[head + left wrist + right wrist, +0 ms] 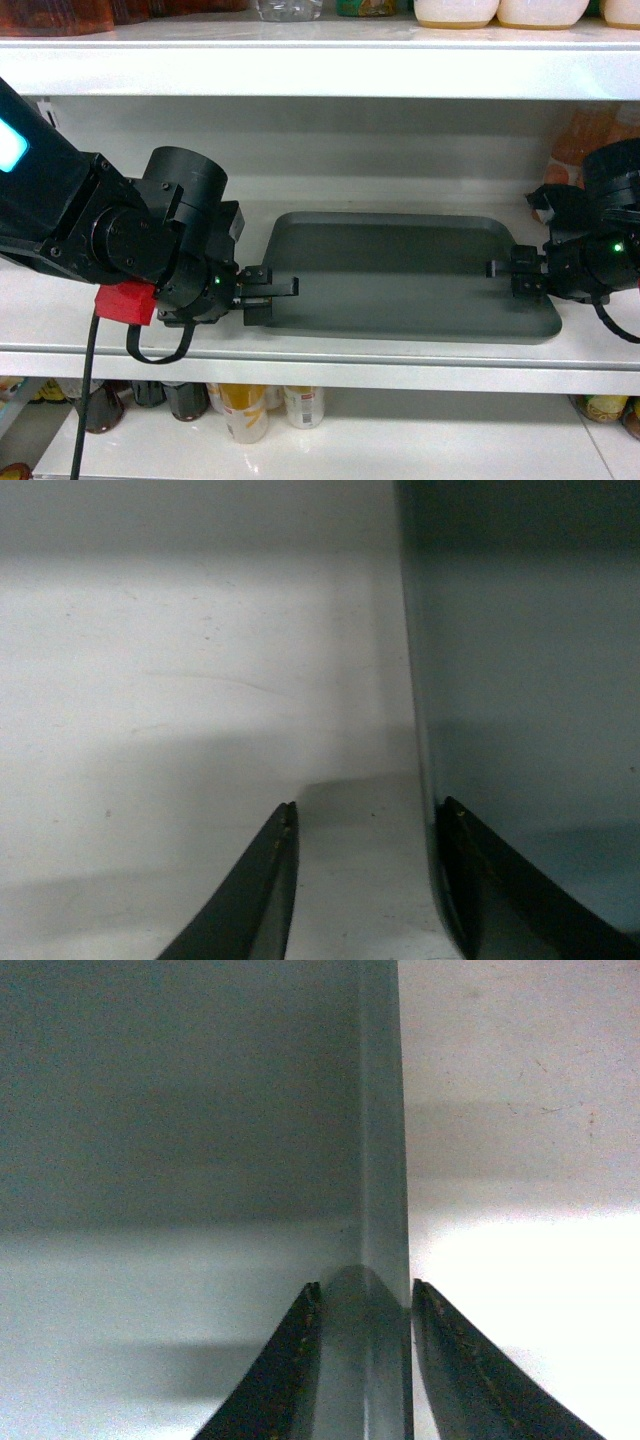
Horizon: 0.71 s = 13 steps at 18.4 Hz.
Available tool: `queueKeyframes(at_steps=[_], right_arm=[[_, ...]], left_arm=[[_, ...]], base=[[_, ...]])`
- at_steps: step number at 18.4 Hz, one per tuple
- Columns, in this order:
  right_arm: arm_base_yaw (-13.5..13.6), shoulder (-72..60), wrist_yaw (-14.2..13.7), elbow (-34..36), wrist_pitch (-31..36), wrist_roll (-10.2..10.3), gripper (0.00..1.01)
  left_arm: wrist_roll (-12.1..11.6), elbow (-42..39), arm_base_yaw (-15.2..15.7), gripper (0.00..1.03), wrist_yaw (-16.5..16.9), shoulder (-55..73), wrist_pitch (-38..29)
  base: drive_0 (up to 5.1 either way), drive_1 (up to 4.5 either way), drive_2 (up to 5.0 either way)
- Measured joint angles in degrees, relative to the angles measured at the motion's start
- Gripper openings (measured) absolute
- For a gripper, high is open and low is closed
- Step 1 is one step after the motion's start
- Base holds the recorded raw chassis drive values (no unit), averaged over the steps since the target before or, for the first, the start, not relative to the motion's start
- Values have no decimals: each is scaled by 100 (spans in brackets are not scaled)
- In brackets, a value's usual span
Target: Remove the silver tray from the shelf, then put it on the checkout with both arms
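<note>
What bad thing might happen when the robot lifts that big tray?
1. The left tool is still open around the tray rim, not pinching. Lifting now might tip the tray.
2. The right tool straddles only the thin rim, so the tray might slip out.
3. The upper shelf hangs close above; a high lift might bump it.

The tray (400, 275), matte dark grey-green with rounded corners, lies flat on the white shelf (300, 345).
</note>
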<state>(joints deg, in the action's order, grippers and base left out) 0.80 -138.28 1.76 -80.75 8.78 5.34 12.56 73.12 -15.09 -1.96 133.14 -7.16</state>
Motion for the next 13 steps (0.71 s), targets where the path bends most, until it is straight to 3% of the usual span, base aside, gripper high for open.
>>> queueKeyframes(at_steps=[4,5,8,13], right_arm=[[-11,79,70,105,-24,79,3],[-7,166,120,334,192,173,3],[37,433,190,870,560,280,3],[122,1259,304,2190,1119,472,3]], left_arm=[[214,-151,-9,11,232,-46,-136],[546,-382,-7,3,205,-146,-341],[691,-951,-9,3,190,-444,-756],[734,-2262,-164,3,11,-1296,-1276]], base=[[0,0,0],[0,0,0],[0,0,0],[0,0,0]])
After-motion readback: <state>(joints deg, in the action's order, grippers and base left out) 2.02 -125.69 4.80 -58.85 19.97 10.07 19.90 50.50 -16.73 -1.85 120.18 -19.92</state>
